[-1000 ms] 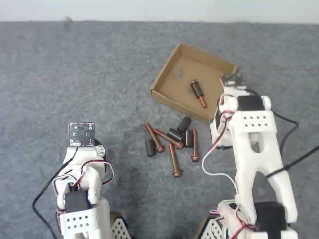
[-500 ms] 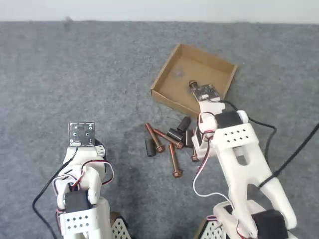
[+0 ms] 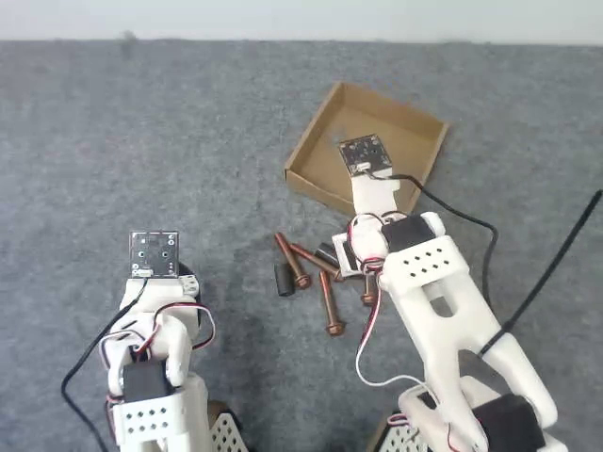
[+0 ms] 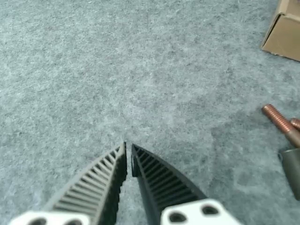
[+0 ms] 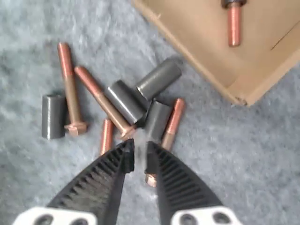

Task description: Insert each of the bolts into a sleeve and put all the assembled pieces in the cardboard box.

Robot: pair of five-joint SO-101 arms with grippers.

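Right jaws first: parted only a crack and gripping nothing, they hang low over the loose pile. Just past their tips lies the hex head of a slanted bolt (image 5: 101, 103). A half-hidden bolt (image 5: 107, 136) pokes out beside one jaw. An outer bolt (image 5: 171, 122) runs beside the other jaw, pressed against a near sleeve (image 5: 157, 121). Further out, two more sleeves crowd in: a middle sleeve (image 5: 124, 101) touches the slanted bolt, and a tilted sleeve (image 5: 159, 77) leans toward the box. At the far edge of the pile a long bolt (image 5: 68, 89) lies just beside a lone sleeve (image 5: 53, 116), which stands a little apart from the rest.

Beyond the pile is the cardboard box (image 5: 197, 33), with one assembled piece (image 5: 233, 18) already lying inside, its bolt shank sticking out of its sleeve.

Over to the left jaws: clenched tip to tip and empty, above bare grey counter (image 4: 140, 70). From above, the left arm (image 3: 151, 358) sits well apart from the pile.
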